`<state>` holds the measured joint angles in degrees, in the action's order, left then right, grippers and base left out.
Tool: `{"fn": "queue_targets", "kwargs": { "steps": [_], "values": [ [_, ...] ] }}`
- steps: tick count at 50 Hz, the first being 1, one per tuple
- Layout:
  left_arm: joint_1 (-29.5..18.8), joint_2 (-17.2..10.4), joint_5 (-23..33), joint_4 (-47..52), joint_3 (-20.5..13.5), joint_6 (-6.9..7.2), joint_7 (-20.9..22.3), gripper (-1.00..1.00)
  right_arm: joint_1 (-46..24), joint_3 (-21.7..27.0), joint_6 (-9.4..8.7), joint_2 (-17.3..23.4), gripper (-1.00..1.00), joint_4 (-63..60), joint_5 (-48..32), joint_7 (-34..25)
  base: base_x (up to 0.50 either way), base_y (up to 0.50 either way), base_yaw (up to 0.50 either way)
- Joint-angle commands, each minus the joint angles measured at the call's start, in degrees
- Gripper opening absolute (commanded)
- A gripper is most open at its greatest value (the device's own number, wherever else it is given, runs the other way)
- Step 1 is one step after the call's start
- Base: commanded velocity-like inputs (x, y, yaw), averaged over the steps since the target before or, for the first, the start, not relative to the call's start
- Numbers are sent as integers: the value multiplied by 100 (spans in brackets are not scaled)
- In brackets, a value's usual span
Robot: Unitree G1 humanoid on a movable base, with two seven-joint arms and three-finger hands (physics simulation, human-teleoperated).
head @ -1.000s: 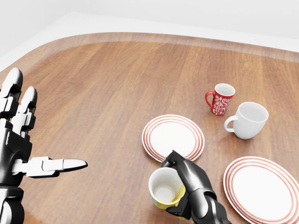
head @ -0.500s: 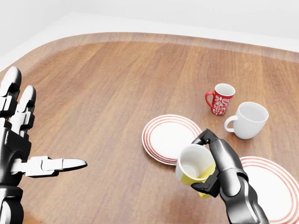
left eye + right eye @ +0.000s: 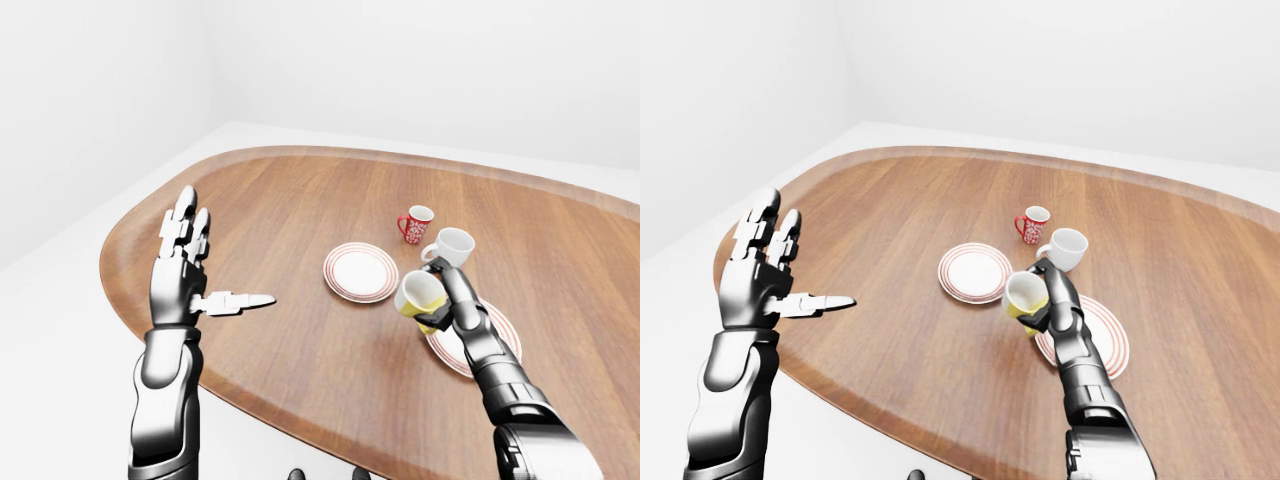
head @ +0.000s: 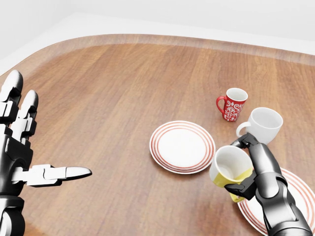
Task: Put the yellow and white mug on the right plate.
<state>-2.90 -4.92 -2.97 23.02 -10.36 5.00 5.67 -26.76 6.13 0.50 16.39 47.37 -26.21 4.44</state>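
Observation:
The yellow and white mug (image 4: 229, 169) hangs tilted above the table, its mouth turned to the left, with my right hand (image 4: 248, 169) shut on it. It sits over the left edge of the right plate (image 4: 295, 189), a white plate with red rings at the lower right of the head view. Part of that plate is hidden by my forearm. My left hand (image 4: 29, 157) is open at the far left, fingers up and thumb pointing right, holding nothing.
A second red-ringed plate (image 4: 182, 146) lies left of the mug. A red patterned mug (image 4: 233, 104) and a plain white mug (image 4: 262, 126) stand above the right plate. The wooden table's curved edge (image 3: 160, 345) runs below my left hand.
My right hand has carried the mug rightward and slightly upward in the view, from below the left plate to the left edge of the right plate. The left hand has not moved.

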Motion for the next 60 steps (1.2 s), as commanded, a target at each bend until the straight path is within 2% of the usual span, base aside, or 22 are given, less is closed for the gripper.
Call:
{"fn": "queue_targets", "kwargs": {
  "steps": [1,11,37,60],
  "values": [
    [2,6,10,-47,11,0,0,91,-458,87,431,360,-100,1098,361,344,0,0,0],
    [-10,-1,6,-19,3,0,1,91,-725,68,450,657,-100,1817,402,703,0,0,0],
    [-4,-3,18,-28,2,0,-3,91,-768,217,450,1108,-100,2394,734,837,0,0,0],
    [13,14,42,-26,30,0,4,91,-834,286,450,1172,-100,2808,730,1097,0,0,0]
  ]
}}
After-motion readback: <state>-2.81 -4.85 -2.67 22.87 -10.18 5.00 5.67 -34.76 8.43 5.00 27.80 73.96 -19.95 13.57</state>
